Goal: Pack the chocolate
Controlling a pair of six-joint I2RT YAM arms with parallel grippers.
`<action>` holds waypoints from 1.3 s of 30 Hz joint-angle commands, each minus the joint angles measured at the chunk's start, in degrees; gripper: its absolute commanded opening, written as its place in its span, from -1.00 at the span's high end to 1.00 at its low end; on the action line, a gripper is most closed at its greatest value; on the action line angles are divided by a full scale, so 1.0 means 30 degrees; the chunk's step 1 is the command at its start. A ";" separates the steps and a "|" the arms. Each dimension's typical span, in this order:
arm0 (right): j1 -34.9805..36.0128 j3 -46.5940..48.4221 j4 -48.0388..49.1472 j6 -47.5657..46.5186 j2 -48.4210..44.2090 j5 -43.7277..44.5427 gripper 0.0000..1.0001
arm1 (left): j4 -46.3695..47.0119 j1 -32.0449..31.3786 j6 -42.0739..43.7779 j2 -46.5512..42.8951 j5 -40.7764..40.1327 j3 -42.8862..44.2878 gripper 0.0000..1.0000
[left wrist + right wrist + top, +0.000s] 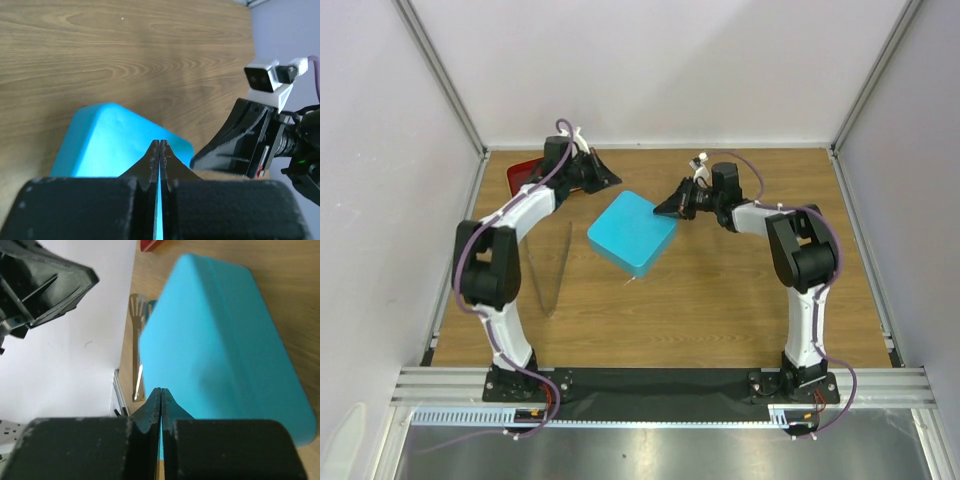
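Observation:
A closed teal box (pixel 631 233) lies in the middle of the wooden table and also shows in the left wrist view (pixel 112 142) and the right wrist view (pixel 220 340). My left gripper (pixel 616 181) is shut and empty, just behind the box's far left side; its tips (pixel 159 143) hang over the box. My right gripper (pixel 658 211) is shut and empty at the box's far right corner; its tips (pixel 161 390) are over the box's edge. No chocolate pieces are in view.
A red tray (pixel 523 170) sits at the far left, partly hidden by my left arm; its corner shows in the right wrist view (pixel 150 244). Metal tongs (pixel 553 270) lie left of the box, also seen in the right wrist view (pixel 136 350). White walls enclose the table.

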 commanded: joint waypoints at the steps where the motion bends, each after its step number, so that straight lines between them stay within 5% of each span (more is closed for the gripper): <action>1: -0.0290 -0.0315 0.2768 0.1593 0.1679 -0.1604 1.00 | 0.1012 -0.0376 -0.0321 0.1978 0.1166 0.0781 0.99; 11: -0.0643 -0.1169 0.0725 -0.0686 0.1129 -0.0550 1.00 | 0.0840 -0.0875 0.0440 0.4651 0.0082 0.0342 0.99; 22: -0.0643 -0.1810 -0.0800 -0.1071 -0.2059 -0.0141 1.00 | -0.1620 -0.0845 0.2049 0.2337 -0.2493 0.1661 0.99; 31: -0.0701 -0.2751 -0.3286 -0.2707 -0.4613 0.0679 1.00 | -0.1709 -0.1430 0.2344 0.5207 -0.3432 0.0578 0.99; 39: -0.0760 -0.2079 -0.7119 -0.4174 -0.7771 0.2172 1.00 | -0.4685 -0.1490 0.3044 -0.0261 -0.3290 0.2475 1.00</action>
